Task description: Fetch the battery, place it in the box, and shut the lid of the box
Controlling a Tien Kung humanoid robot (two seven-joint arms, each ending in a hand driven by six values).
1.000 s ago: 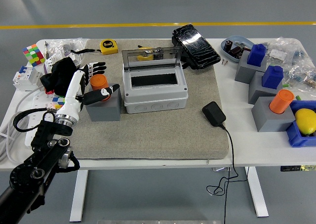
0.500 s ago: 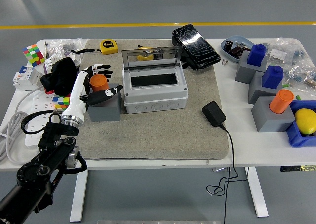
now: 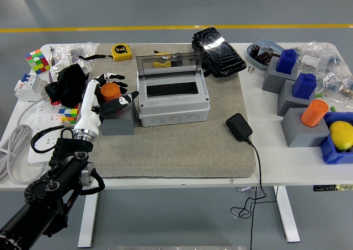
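Table [image 3: 287, 173]: white, carrying a grey mat [image 3: 182, 145] on which the work sits.

Box [image 3: 173, 98]: grey, at the mat's centre, lid [image 3: 171, 65] standing open behind it, interior dark and apparently empty. Unmoved over the last second.

Grey block [image 3: 117, 123]: just left of the box, holding the orange battery [image 3: 110, 90] upright in its top. Both unmoved.

Left hand [image 3: 113, 95]: left of the box, over the block. A second ago it hung further left; it has since slid toward the box and closed in on the battery. Fingers [image 3: 115, 78] now curve behind the battery, thumb [image 3: 128, 100] in front; whether they press it cannot be told.

Right hand: not in view.

Status: battery not yet lifted; grasp looks about to be made; placing and lid-closing remain.
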